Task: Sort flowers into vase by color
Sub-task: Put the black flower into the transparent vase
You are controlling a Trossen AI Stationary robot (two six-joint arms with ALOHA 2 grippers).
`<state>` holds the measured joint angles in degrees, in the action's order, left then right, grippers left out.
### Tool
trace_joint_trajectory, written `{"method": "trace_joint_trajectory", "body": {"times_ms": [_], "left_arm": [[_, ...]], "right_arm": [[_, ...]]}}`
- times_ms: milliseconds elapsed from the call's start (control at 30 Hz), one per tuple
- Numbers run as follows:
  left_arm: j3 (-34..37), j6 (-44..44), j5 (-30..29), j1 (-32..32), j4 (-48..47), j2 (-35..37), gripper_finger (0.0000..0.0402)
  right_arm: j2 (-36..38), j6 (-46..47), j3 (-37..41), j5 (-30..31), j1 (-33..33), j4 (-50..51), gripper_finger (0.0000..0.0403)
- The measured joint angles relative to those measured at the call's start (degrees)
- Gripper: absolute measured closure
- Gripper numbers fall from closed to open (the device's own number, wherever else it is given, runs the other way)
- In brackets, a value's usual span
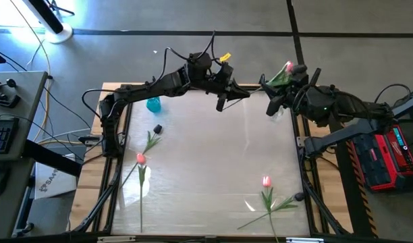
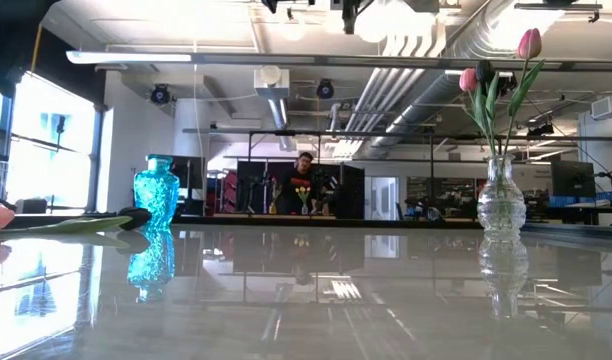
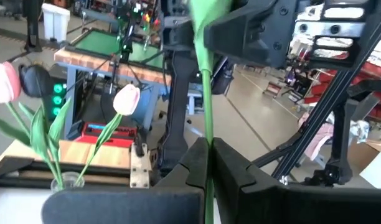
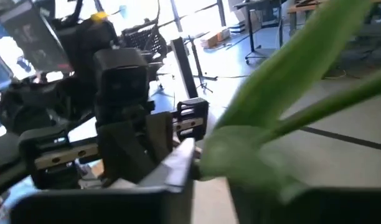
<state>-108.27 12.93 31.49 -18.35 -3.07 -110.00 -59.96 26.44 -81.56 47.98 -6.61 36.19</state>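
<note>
My two grippers meet above the table's far edge, both on one flower's green stem (image 3: 206, 93). My left gripper (image 3: 207, 158) is shut on the stem. My right gripper (image 3: 206, 28) faces it, closed on the leafy part (image 4: 284, 81). This flower's pink head is beside my right gripper. To their right a clear vase (image 2: 501, 200) at the far right corner holds two pink tulips (image 2: 529, 42) and a dark bud. A blue vase (image 2: 156, 195) stands at the far left. Two pink flowers (image 1: 140, 158) (image 1: 266, 181) and two dark ones (image 1: 157, 128) lie flat on the table. My left gripper pinches the thin bare stem (image 3: 206, 146) between its two fingers, coming level from the table's left. The flower is lifted clear of the table. My right gripper holds the same flower farther along, at the broad leaf (image 3: 206, 18), between its two fingers, from the table's right.
The glossy tabletop (image 1: 213, 155) is ringed by a dark frame. A person sits far behind the table in the room (image 2: 304, 185). A red case (image 1: 389, 158) sits beyond the right edge, and a desk with a keyboard (image 1: 1, 135) beyond the left.
</note>
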Motion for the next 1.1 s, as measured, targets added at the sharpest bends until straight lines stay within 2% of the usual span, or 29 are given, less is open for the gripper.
{"method": "trace_joint_trajectory", "body": {"times_ms": [67,133,267,367,533,667,933,1100], "left_arm": [[0.00,-0.39,-0.12,0.00,-1.29,0.00,0.0400],[0.00,-1.09,-0.28,-0.02,-2.31,-0.01,0.0395],[0.00,-1.57,-0.35,-0.33,-4.45,-0.10,0.0374],[0.00,-2.66,-0.24,-0.65,-6.18,-0.11,0.0355],[0.00,-3.20,-0.31,-0.83,-7.10,-0.11,0.0325],[0.00,-4.16,-0.48,-0.81,-7.25,-0.13,0.0312],[0.00,-4.18,-2.70,-0.79,-8.37,-0.13,0.0309],[0.00,-4.97,-3.72,-0.81,-8.28,-0.13,0.0309]], "right_arm": [[0.00,-1.23,0.00,-1.03,0.00,0.52,0.0379],[-0.01,-2.11,0.00,-1.44,-0.02,1.67,0.0392],[-0.07,-1.47,0.00,0.79,0.40,6.70,0.0383],[-0.42,1.10,0.00,4.08,2.04,16.23,0.0396],[-1.48,7.33,0.04,4.46,5.04,28.61,0.0397],[-2.75,6.67,0.04,6.04,7.55,32.66,0.0400],[-3.47,9.61,0.04,3.92,13.82,41.47,0.0401],[-3.26,9.32,0.04,4.05,16.16,42.29,0.0402]]}}
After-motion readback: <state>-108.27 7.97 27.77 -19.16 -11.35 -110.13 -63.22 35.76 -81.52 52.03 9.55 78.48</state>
